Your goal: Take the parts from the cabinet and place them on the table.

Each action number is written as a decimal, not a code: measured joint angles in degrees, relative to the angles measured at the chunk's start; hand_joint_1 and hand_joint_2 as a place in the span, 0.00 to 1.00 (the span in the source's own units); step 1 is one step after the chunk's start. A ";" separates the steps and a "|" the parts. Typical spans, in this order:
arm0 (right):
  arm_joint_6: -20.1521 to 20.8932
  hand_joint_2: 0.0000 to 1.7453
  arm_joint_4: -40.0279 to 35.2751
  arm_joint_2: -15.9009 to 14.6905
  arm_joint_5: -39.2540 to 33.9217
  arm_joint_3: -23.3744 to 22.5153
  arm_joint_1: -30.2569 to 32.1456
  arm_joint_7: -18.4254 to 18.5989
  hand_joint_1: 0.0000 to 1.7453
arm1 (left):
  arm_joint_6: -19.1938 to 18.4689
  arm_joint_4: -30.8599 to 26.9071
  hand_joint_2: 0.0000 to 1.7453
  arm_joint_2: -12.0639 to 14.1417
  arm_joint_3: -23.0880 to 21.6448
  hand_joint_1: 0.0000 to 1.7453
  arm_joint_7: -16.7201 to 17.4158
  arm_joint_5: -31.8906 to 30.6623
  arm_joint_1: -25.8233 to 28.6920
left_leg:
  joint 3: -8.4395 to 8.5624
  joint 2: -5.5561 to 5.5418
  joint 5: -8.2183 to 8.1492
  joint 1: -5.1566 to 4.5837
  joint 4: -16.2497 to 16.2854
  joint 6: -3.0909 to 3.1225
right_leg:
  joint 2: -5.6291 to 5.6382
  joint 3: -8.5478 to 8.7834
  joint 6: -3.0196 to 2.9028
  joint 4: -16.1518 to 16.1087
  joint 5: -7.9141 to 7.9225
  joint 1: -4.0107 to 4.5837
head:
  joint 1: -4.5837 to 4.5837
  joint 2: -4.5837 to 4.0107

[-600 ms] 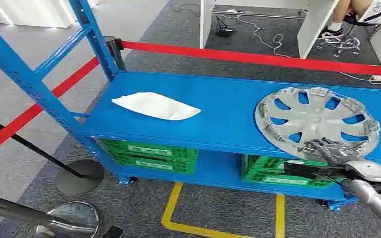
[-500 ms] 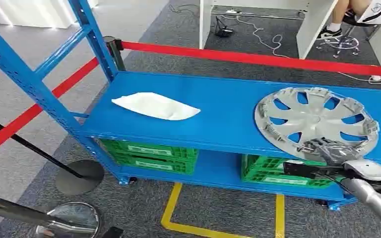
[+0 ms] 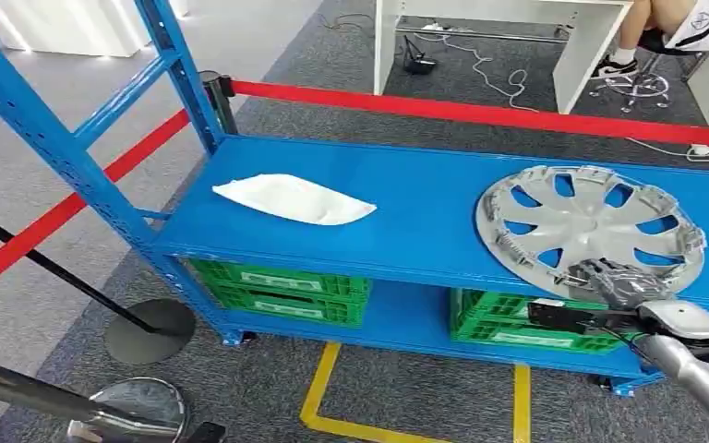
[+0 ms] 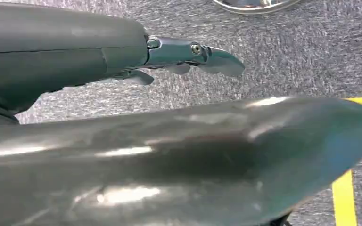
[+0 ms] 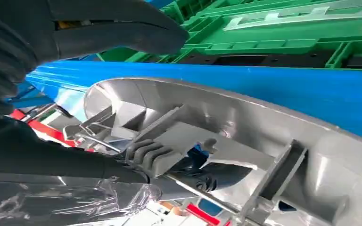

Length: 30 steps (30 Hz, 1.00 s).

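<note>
1. The right hand (image 3: 614, 281) grips the near rim of the hubcap (image 3: 591, 226), thumb on one side and fingers hooked among the ribs (image 5: 151, 155) on the other, likely so the wide disc can be lifted by its edge.
2. The hubcap lies face down on the blue shelf (image 3: 406, 212), its rim at the front edge.
3. A white part (image 3: 293, 197) lies well apart on that shelf, untouched.
4. Green crates (image 3: 282, 288) sit below.
5. The left hand (image 4: 188, 54) hangs over grey carpet, fingers extended, holding nothing.
</note>
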 joint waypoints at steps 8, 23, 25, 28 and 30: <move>-0.33 1.00 -1.33 -0.57 0.22 -1.97 2.60 0.87 0.00 | 0.07 0.00 0.00 0.02 0.48 0.00 -0.04 0.07 0.14 | 0.62 -0.01 -0.35 0.00 0.00 0.15 | -0.01 0.77 0.11 -0.11 -0.34 0.02 | 0.00 0.00; -0.18 1.00 -2.78 -1.11 1.31 -3.43 4.25 0.00 0.97 | 0.28 0.00 0.00 0.04 1.86 0.00 -0.22 0.44 0.21 | 0.90 0.01 -0.61 -0.01 0.00 0.21 | 0.03 1.27 0.08 -0.16 -0.48 0.01 | 0.00 0.00; -1.00 1.00 -2.78 -1.11 1.72 -3.43 4.26 -0.65 1.00 | 0.28 0.00 0.00 0.04 1.88 0.00 -0.24 0.44 0.22 | 0.88 0.01 -0.59 -0.01 0.00 0.20 | 0.05 1.67 0.08 -0.16 -0.46 0.01 | -0.02 0.00; -4.08 1.00 -2.71 -0.81 3.19 -3.41 4.28 -1.57 1.00 | 0.28 0.00 0.00 0.04 1.95 0.00 -0.48 0.44 0.21 | 0.83 0.01 -0.56 -0.02 0.00 0.18 | 0.05 1.66 0.08 -0.16 -0.45 0.01 | 0.02 0.00; -6.32 1.00 -2.56 -0.26 3.98 -3.39 4.28 -2.23 1.00 | 0.26 0.00 0.00 0.04 2.06 0.00 -0.68 0.44 0.21 | 0.79 0.01 -0.57 -0.02 0.00 0.19 | 0.04 1.59 0.08 -0.16 -0.46 0.01 | 0.00 0.00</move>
